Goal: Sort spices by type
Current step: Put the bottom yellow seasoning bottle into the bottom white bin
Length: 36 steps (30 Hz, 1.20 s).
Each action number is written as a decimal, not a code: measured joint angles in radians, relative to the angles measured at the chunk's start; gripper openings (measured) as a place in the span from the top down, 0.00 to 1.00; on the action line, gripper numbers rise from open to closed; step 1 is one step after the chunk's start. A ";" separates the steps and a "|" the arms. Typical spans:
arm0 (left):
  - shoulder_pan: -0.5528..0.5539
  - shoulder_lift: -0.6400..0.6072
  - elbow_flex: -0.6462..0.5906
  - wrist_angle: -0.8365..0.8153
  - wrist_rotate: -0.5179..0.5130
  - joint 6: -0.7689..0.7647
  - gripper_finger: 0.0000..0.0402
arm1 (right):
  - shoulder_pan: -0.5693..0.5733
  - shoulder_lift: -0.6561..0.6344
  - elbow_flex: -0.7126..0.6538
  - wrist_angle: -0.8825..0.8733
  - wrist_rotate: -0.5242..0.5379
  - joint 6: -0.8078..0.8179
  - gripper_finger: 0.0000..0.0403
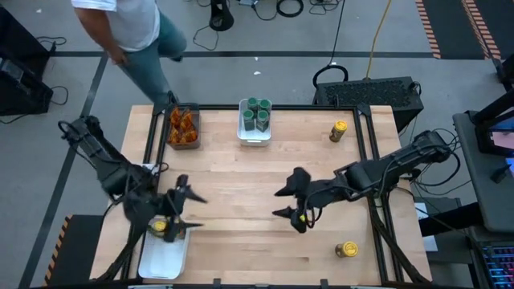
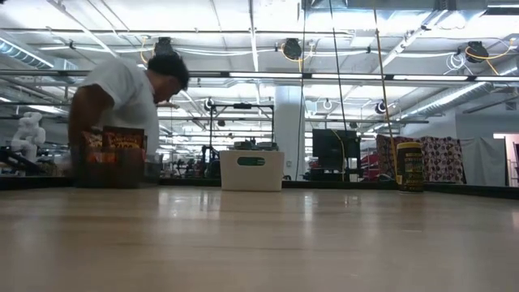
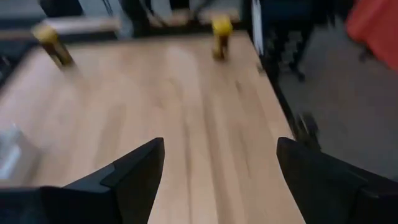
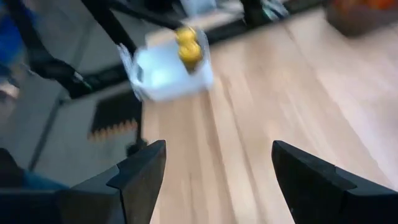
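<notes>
**On the table: both claws spread and empty**

Near the left corner we saw the left gripper (image 1: 193, 213) agape beside two yellow-lidded jars (image 1: 159, 227) in the near white tray (image 1: 163, 257). Mid-table, the right gripper (image 1: 283, 202) stood agape, empty. Green-lidded jars (image 1: 256, 113) filled the far tray (image 1: 254, 138); two yellow-lidded jars (image 1: 338, 131) stood at right.

Four yellow-lidded jars (image 1: 338, 131), two trays (image 1: 254, 138)
</notes>
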 joint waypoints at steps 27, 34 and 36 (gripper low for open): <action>0.366 -0.046 -0.418 0.878 0.280 0.304 0.22 | 0.233 0.116 0.278 -0.586 -0.435 0.820 0.32; 0.418 -0.046 -0.418 0.919 0.353 0.299 0.22 | 0.320 0.115 0.278 -0.672 -0.443 1.021 0.32; 0.424 -0.046 -0.418 0.922 0.357 0.299 0.22 | 0.336 0.115 0.278 -0.680 -0.444 1.067 0.32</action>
